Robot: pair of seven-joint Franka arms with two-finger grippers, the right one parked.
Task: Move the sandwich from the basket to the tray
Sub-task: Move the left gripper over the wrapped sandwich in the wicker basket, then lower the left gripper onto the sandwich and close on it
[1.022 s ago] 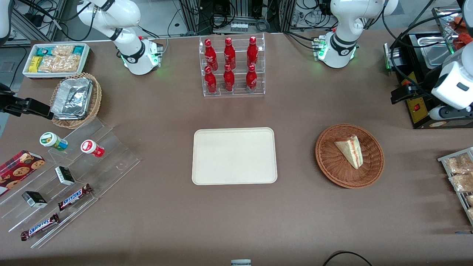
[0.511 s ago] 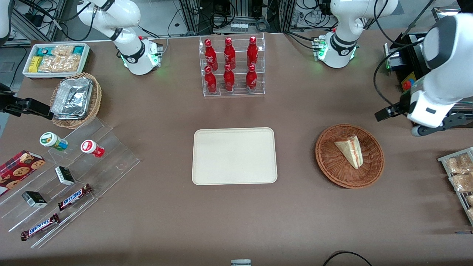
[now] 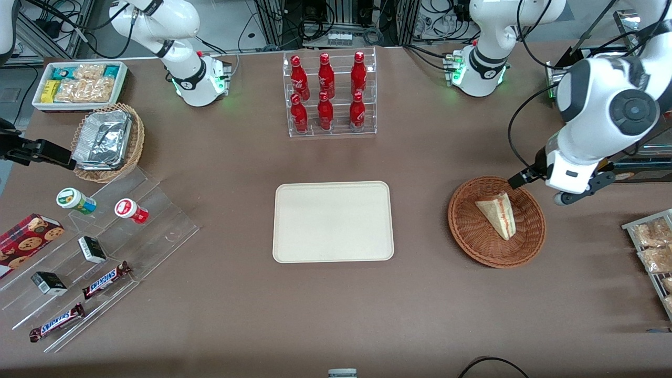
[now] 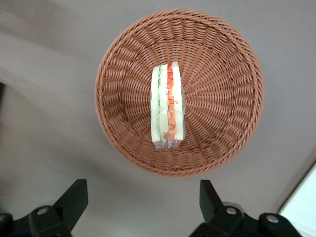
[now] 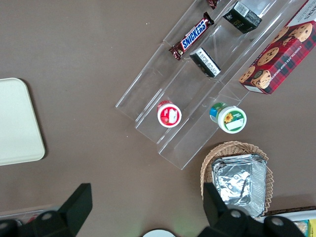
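Cream-beige tray [image 3: 333,221] lies bare at the middle of the brown worktop [image 3: 236,294]. Toward the working arm's end sits the reddish-brown wicker basket [image 3: 472,241], holding the triangular sandwich [image 3: 497,213], its striped cut edge [image 4: 168,106] showing in the wrist view. The gripper [image 4: 143,207] hovers above the basket's rim, jaws spread wide and holding nothing, well apart from the sandwich.

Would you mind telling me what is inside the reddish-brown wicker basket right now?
Only the sandwich lies in the basket; what it covers is hidden. The open pincer hovers above the basket's rim, holding nothing.
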